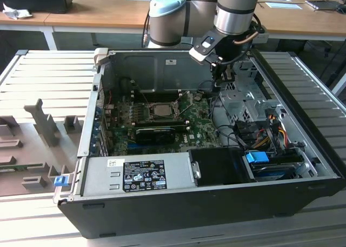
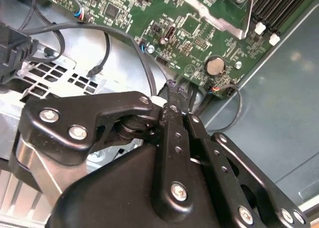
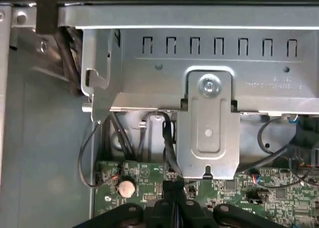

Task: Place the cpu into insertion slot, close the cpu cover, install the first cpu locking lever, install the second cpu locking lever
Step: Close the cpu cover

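Gripper (image 2: 172, 96) closed on nothing, hovering over motherboard (image 2: 194, 33) edge by coin cell (image 2: 215, 66), empty with cpu (image 1: 161, 109) apparently seated in insertion slot (image 1: 145, 111).

Silver-grey arm (image 1: 235, 9), pale-blue joint cap (image 1: 166, 4), black screw-studded pincer (image 2: 172, 96).

computer case (image 1: 189, 212): 1 | motherboard (image 1: 199, 116): 1 | power supply (image 1: 135, 174): 1 | coin cell (image 2: 215, 66): 1 | insertion slot (image 1: 154, 112): 1

Both wrist views close above motherboard (image 2: 194, 43)
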Motion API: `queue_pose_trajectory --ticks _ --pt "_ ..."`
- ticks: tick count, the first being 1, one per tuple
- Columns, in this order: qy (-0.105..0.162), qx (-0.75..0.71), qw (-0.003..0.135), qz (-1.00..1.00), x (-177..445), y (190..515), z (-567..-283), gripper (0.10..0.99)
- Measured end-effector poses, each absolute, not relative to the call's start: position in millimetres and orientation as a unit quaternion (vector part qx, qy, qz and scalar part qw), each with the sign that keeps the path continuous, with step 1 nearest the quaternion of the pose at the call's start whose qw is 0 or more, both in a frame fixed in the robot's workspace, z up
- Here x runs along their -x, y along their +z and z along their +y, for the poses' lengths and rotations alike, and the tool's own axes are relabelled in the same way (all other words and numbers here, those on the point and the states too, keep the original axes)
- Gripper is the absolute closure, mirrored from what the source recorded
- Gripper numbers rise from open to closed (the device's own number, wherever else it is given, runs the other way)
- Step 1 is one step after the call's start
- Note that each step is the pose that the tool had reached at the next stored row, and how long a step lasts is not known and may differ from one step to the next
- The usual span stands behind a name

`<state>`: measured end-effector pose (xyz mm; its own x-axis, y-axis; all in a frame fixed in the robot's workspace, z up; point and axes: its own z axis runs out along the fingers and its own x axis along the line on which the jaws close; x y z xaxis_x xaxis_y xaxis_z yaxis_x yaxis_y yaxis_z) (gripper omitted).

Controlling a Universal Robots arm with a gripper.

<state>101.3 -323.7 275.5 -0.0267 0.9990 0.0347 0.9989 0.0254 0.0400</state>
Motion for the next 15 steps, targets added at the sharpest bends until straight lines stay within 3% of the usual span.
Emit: queue_pose_trajectory --ticks 15 --pt "0.026 -0.697 0.002 0.717 -87.8 265.5 -323.7 0.98"
